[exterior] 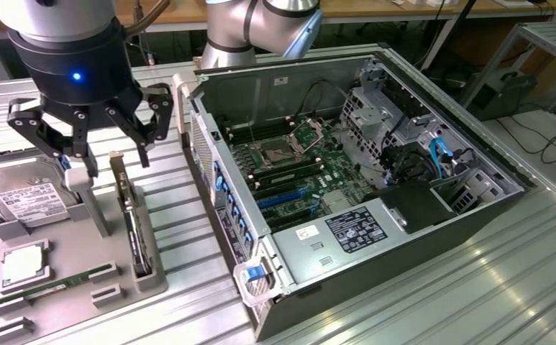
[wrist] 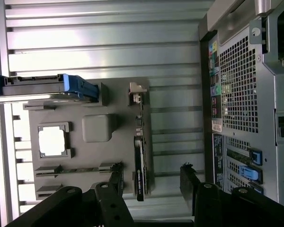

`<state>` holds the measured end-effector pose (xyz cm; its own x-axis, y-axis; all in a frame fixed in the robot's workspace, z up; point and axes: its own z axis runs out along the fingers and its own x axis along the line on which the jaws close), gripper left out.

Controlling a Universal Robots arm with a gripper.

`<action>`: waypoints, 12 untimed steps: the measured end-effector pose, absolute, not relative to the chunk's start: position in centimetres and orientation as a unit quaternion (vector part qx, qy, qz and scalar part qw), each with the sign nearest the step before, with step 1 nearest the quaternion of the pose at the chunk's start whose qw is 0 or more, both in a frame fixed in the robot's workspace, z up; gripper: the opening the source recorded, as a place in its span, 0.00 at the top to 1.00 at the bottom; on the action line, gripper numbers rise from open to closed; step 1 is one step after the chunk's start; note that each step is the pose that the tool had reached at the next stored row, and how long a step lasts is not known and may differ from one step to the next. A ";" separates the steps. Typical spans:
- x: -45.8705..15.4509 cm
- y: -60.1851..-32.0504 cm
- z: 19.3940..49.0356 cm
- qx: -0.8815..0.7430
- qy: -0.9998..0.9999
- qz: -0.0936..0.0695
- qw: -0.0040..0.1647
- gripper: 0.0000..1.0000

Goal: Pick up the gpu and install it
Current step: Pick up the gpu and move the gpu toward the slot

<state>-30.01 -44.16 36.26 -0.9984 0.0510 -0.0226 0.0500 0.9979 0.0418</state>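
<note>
The gpu stands on edge in a slot of the grey holder tray at the exterior view's left, its pale bracket end uppermost at the far end. My gripper hangs open just above it, apart from the card, with nothing between its black fingers. In the wrist view the gpu appears edge-on as a thin dark strip, bracket at one end. The open gripper has one fingertip and the other to either side of the card's line.
An open computer case lies at the exterior view's right, motherboard exposed; its perforated rear panel faces the tray. On the tray sit a silver hard drive, a processor and a slim memory stick. Ribbed metal table all round.
</note>
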 end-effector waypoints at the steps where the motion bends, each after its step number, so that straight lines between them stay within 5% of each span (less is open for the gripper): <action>1: -30.0 -44.2 36.2 0.025 0.999 0.021 0.012 0.40; 12: -30.0 -44.3 35.7 0.025 0.999 0.021 0.012 0.40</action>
